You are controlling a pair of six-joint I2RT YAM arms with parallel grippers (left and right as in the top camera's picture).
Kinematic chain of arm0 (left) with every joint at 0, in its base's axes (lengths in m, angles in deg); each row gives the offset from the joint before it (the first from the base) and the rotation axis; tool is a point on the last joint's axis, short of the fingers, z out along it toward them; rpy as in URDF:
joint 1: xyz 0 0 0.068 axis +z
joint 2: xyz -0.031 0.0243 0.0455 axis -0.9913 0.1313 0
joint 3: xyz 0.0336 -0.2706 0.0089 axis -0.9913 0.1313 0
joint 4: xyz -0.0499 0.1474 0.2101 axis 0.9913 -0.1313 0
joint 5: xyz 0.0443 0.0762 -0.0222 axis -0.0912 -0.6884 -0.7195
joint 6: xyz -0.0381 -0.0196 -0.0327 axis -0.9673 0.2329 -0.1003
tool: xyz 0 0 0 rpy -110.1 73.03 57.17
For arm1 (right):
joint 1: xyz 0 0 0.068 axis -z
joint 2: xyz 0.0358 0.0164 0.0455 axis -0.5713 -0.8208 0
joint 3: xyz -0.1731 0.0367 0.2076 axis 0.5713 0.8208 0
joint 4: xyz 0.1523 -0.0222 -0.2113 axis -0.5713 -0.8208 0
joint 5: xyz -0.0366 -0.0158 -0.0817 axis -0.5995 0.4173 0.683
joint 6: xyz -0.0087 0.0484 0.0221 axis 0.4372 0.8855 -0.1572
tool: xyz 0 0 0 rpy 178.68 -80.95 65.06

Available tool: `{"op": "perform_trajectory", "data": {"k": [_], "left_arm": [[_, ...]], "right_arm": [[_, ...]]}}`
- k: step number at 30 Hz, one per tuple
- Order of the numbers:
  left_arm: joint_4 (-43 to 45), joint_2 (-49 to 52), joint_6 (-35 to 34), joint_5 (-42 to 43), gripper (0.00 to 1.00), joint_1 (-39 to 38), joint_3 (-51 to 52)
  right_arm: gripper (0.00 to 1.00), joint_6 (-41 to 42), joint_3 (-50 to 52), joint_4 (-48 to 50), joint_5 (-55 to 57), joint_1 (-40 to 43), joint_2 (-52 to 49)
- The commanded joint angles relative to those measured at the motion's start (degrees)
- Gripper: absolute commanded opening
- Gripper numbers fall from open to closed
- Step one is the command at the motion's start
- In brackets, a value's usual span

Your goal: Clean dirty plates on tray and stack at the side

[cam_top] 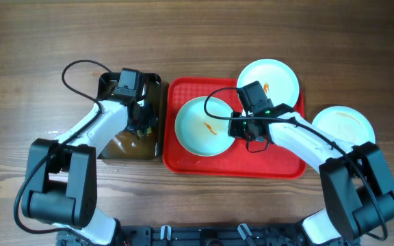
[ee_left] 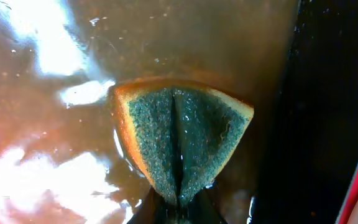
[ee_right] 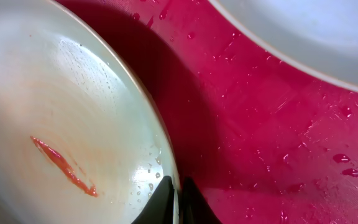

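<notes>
A pale plate [cam_top: 204,127] with an orange streak lies on the left of the red tray [cam_top: 272,162]. My right gripper [cam_top: 237,128] is shut on its right rim; the right wrist view shows the fingers [ee_right: 178,202] pinching the rim of the plate [ee_right: 55,118]. A second smeared plate [cam_top: 279,76] sits at the tray's back right corner, also in the right wrist view [ee_right: 316,31]. A third plate [cam_top: 344,124] lies on the table right of the tray. My left gripper [cam_top: 141,126] is shut on a folded green-and-yellow sponge [ee_left: 179,140] over the brown water.
The black basin [cam_top: 130,147] of brownish water stands left of the tray, its dark wall [ee_left: 328,112] beside the sponge. Water drops lie on the tray floor [ee_right: 260,124]. The wooden table [cam_top: 33,41] surrounds everything.
</notes>
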Motion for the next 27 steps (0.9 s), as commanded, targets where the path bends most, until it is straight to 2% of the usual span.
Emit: {"op": "perform_trajectory", "data": {"k": [1, 7, 11, 18, 22, 27], "left_arm": [[-0.28, 0.09, 0.13, 1.53, 0.04, -0.13, -0.07], [-0.7, -7.15, 0.11, 1.86, 0.04, -0.13, -0.07], [-3.13, -11.93, 0.09, 2.67, 0.04, -0.13, -0.07], [-2.82, -13.4, 0.11, 2.64, 0.04, -0.13, -0.07], [2.49, -13.42, 0.2, 2.25, 0.04, -0.13, -0.07], [16.5, -13.42, 0.35, -3.06, 0.04, -0.11, -0.07]], "right_arm": [[0.07, -1.4, 0.57, 0.07, -0.96, -0.09, -0.83], [0.07, -1.42, 0.57, 0.35, -0.94, -0.09, -0.83], [0.14, -1.44, 0.57, 1.49, -0.92, -0.09, -0.85], [0.14, -1.44, 0.57, 1.9, -0.72, -0.09, -0.85], [0.14, -1.46, 0.57, 2.12, -0.68, -0.09, -0.85], [0.14, -2.1, 0.57, 2.99, 2.34, -0.07, -0.85]]}}
